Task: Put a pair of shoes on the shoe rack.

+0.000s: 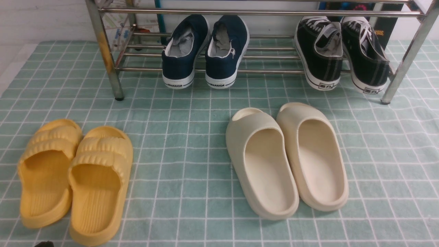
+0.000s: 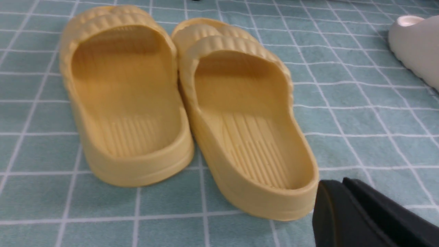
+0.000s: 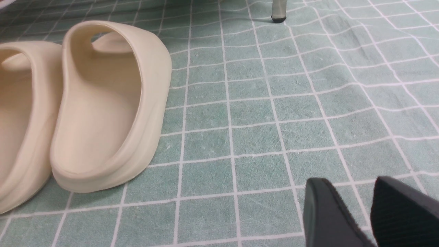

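The two navy-blue slip-on shoes stand side by side on the lower bars of the chrome shoe rack [image 1: 260,13], heels toward me. They are the left shoe [image 1: 185,51] and the right shoe [image 1: 228,51], and both have paper stuffing inside. My left gripper [image 2: 337,183] is shut and empty, low over the cloth just beside the heel of a yellow slide. My right gripper [image 3: 349,183] is open and empty, with a gap between its fingers over bare cloth. Both are far from the rack; only a dark tip [image 1: 44,244] shows in the front view.
Black lace-up sneakers [image 1: 322,51] sit on the rack's right side. Yellow slides [image 1: 73,178], also in the left wrist view [image 2: 185,103], lie front left. Cream slides [image 1: 288,157], also in the right wrist view [image 3: 103,103], lie centre right. Chrome rack leg [image 1: 106,55] stands back left on the green checked cloth [image 1: 192,137].
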Controlling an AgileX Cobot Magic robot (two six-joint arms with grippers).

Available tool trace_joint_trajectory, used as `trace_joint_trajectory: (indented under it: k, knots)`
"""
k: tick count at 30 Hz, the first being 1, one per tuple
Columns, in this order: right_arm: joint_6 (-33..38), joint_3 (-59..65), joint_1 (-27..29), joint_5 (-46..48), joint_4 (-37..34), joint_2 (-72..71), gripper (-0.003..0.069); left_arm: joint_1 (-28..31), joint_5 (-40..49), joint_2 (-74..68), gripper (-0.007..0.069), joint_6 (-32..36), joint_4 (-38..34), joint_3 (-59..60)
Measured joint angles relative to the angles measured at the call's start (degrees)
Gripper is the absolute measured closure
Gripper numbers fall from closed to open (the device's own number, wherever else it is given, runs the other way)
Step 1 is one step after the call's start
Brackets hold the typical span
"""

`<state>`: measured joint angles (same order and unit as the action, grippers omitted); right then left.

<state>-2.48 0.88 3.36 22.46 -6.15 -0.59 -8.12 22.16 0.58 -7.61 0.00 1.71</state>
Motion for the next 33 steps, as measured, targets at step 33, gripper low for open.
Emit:
trace_joint_trajectory:
  k: [33]
  knots:
    - [0.00,0.00,0.00,0.00,0.00,0.00,0.0420,2.05,1.05,0.00,0.0568,2.77,-2.58,0.00]
